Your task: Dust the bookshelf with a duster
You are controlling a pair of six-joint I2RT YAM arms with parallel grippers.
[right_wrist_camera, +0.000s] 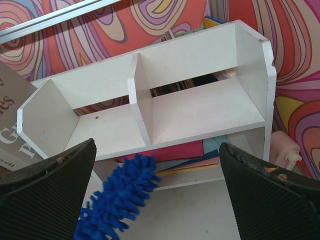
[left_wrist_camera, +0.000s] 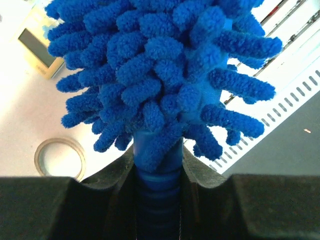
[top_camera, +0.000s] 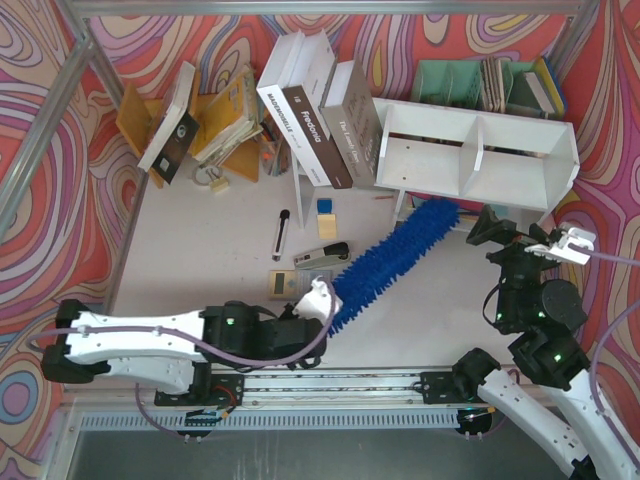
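We hold the duster [top_camera: 392,252] by its short handle in our left gripper [left_wrist_camera: 160,172]. The two fingers are pressed tight on the handle from both sides, so the duster cannot slip or spin when we push it. We grab it at the very end so the long fluffy part sticks far out in front of us and can get to places our arm cannot. The duster lies low over the table [top_camera: 200,240] and slants away from us to the right, toward the bookshelf [right_wrist_camera: 200,112]. Its fluffy tip is just under the front edge of the shelf's left box, near the legs. We cannot tell if it touches the wood yet. Our right gripper [right_wrist_camera: 157,150] has its fingers wide apart and holds nothing. It waits in front of the bookshelf and faces the two boxes, with the duster tip low to the left of its fingers. We think it stays there to watch, or to hold the shelf steady. Next, we think the tip must go up and into the left box.
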